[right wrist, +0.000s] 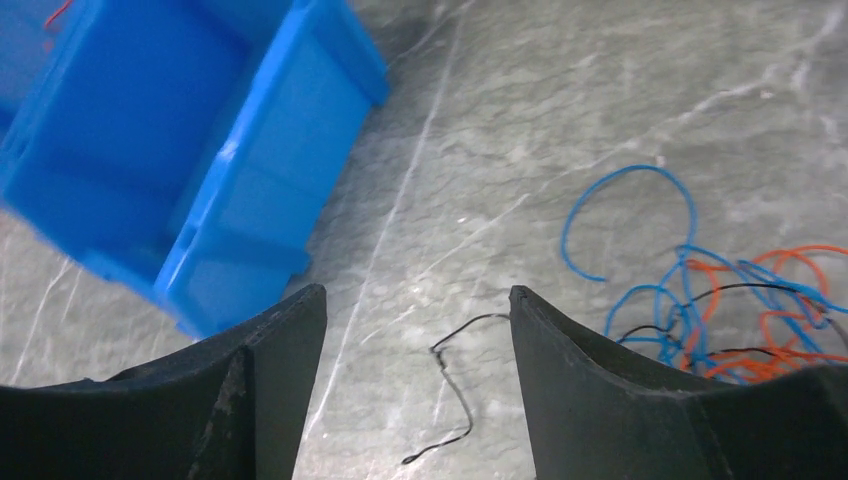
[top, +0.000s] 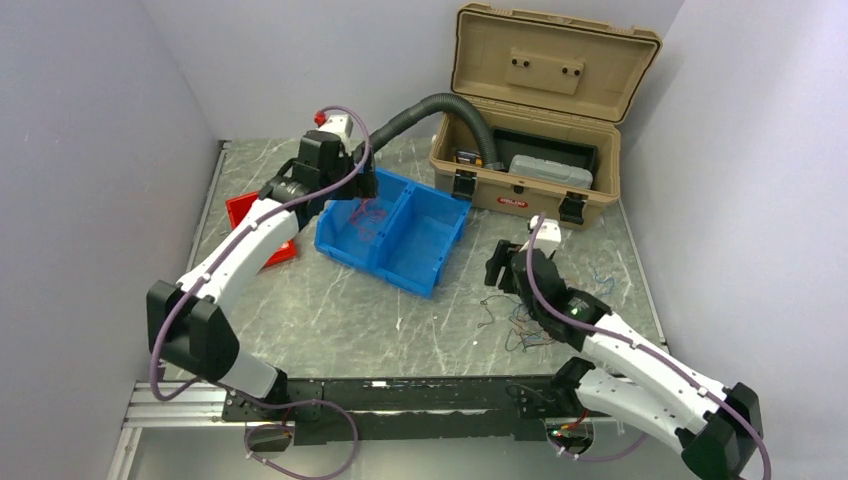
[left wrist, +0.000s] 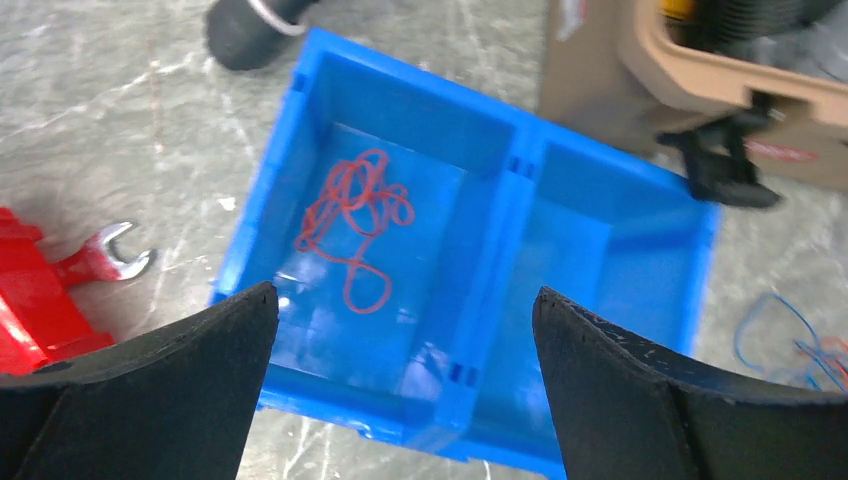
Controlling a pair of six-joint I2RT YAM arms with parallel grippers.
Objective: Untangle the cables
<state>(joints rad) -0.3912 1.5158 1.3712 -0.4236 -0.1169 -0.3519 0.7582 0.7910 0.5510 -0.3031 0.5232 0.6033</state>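
Both pairs of jaws stand apart, and neither grips anything. The left jaws, spread wide, hang above the blue bin point(left wrist: 420, 95), which sits on the grey marbled worktop point(top: 350, 320) and has two compartments. On the floor of the compartment nearer the left arm point(top: 255, 235) lies a red cable point(left wrist: 352, 225), loosely coiled on itself in several loops and touching nothing else.

The right jaws hang over bare worktop beside the bin's near corner. Seen from the right wrist, a single thin black cable point(right wrist: 455, 385) lies crooked on the surface between the two fingers, and neither of them touches it. Just to its right is the tangle of cables point(right wrist: 740, 310), with blue, red-orange and black strands crossing one another. A blue loop point(right wrist: 625, 215) curls out from its upper left side.

Behind the bin stands a tan toolbox point(top: 520, 190) with its lid raised, and a grey corrugated hose point(top: 440, 105) arches into it. Left of the bin is a red tray point(left wrist: 30, 300), with a wrench point(left wrist: 110, 255) lying against its edge.
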